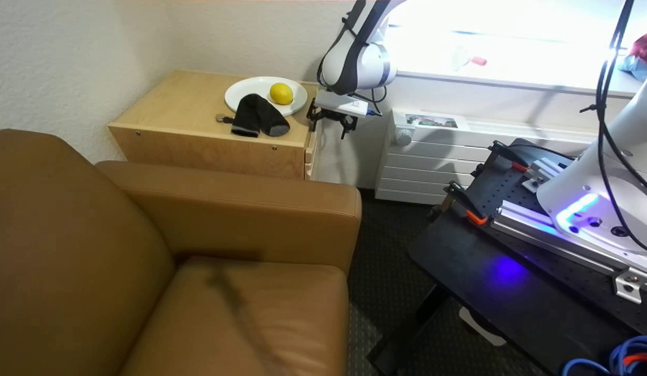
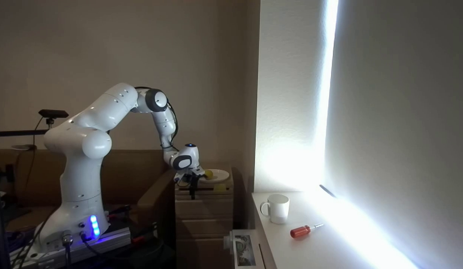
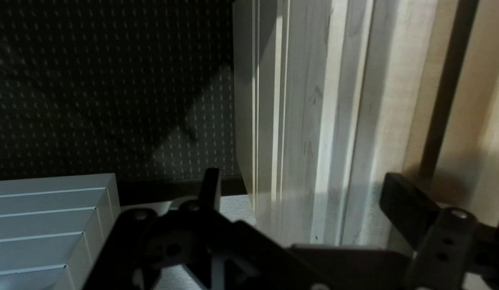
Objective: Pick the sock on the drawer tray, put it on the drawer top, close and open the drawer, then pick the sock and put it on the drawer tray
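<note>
The black sock [image 1: 255, 116] lies folded on the drawer top [image 1: 182, 99], partly against a white plate. My gripper [image 1: 331, 122] hangs just off the front side of the small cabinet, pointing down. Its fingers [image 3: 406, 205] stand wide apart in the wrist view, with the upper edge of the wooden front of the drawer [image 3: 394, 100] showing between them and nothing gripped. A narrow dark gap runs behind that front, so the drawer looks nearly pushed in; how far out it stands I cannot tell. The inside of the drawer tray is hidden.
The white plate [image 1: 240, 99] carries a yellow fruit [image 1: 281, 93] close to the arm. A white radiator [image 1: 423, 172] stands near the cabinet's front. The brown couch [image 1: 240, 209] sits alongside. A mug [image 2: 278, 209] and a red screwdriver [image 2: 300, 231] lie on the windowsill.
</note>
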